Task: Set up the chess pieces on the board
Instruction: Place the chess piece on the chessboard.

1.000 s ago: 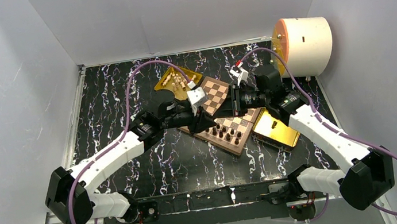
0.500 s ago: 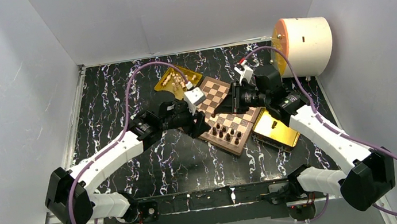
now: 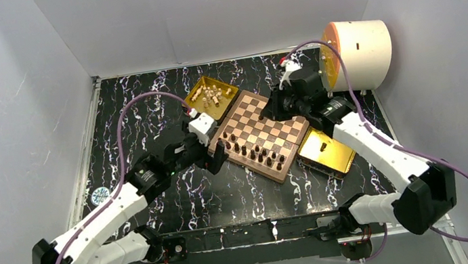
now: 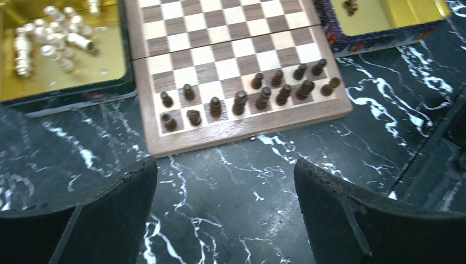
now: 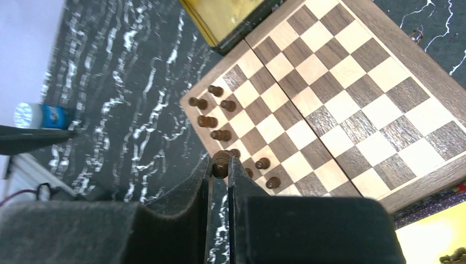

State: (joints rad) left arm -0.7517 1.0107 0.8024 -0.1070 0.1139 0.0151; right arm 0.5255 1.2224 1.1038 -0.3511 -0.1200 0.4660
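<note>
Your left gripper point(image 4: 222, 170) hangs wide with nothing between its fingers, over the tabletop point(image 4: 231, 220) just near of the board point(image 4: 247, 131). Your right gripper point(image 5: 219, 171) is pinched narrow on one dark piece point(image 5: 221, 163), and it's carrying that above the board's far half.

The rest of the dark pieces point(image 4: 258, 96) stand in the two near rows. They are bunched toward the right end and looser toward the left, with some squares open. I'd call the dark side most of the way there, though I can't get a sure count from these angles. The cream pieces point(image 4: 55, 44) haven't been started: they lie in a heap in the gold tray point(image 4: 88, 74) at the board's far-left side, and the far rows are bare. So you have roughly half the job left, plus the piece in hand.

The right wrist view shows that pinch, and from above the piece shows at the fingertips. The left wrist view catches a small dark shape in the second gold tray point(image 4: 384, 16) on the right. It may be a leftover piece.
</note>
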